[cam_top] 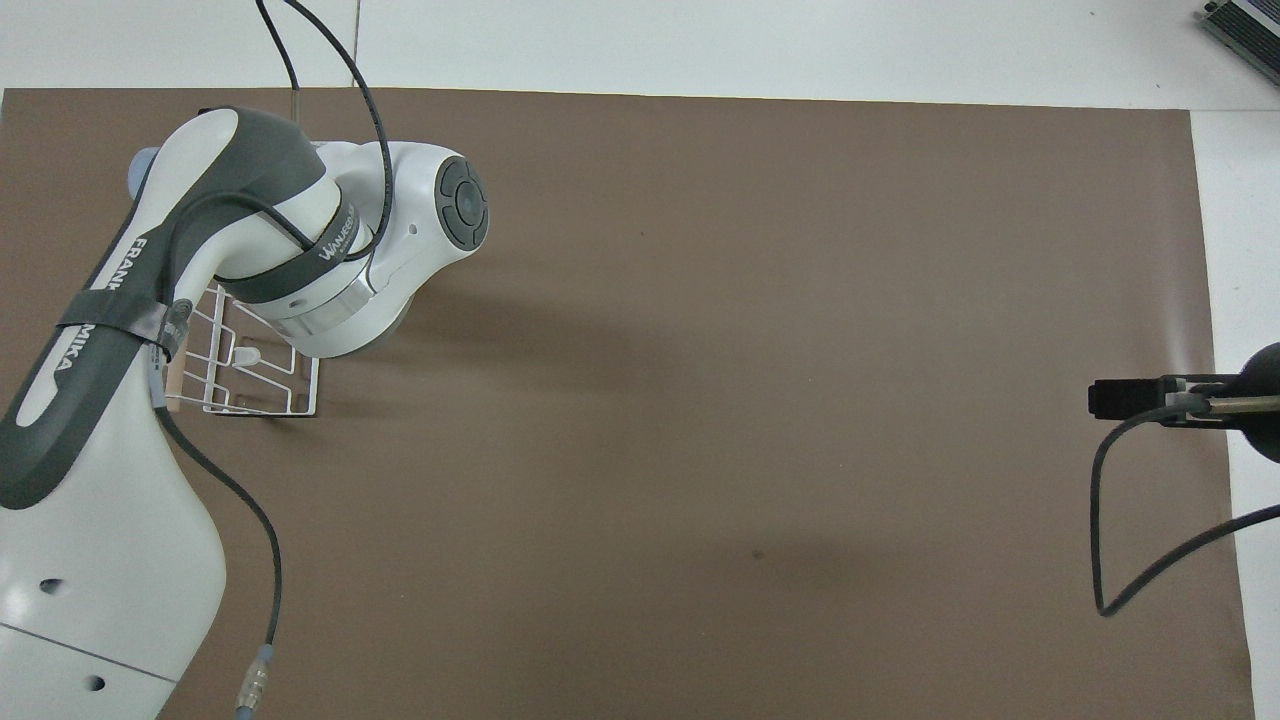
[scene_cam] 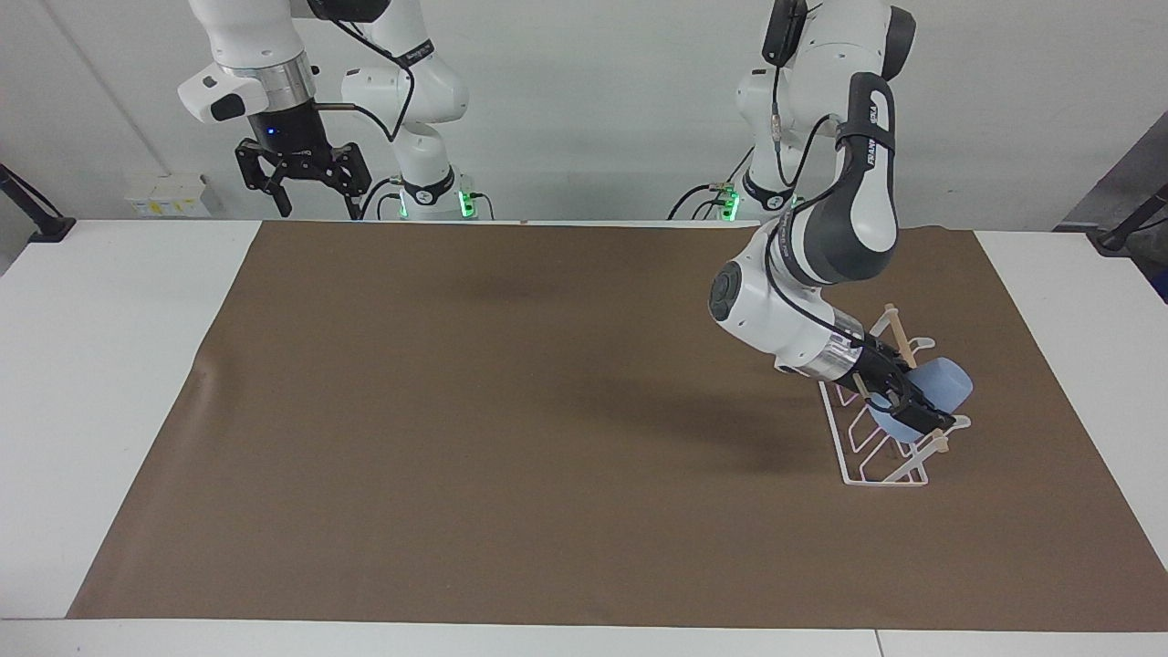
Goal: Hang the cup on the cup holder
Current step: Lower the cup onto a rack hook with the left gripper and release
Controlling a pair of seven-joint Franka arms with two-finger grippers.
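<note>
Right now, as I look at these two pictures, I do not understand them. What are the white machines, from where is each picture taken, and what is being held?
They are two robot arms at a table covered by a brown mat. One picture faces the robots from across the table; the other looks down from above their own end. The left arm leans low, and its tool is shut on a light-blue cup, tilted, at a white wire cup holder standing on the mat toward the left arm's end. From above, the arm hides nearly all of the cup. The right arm waits, its tool open, raised at the robots' edge of the table.
</note>
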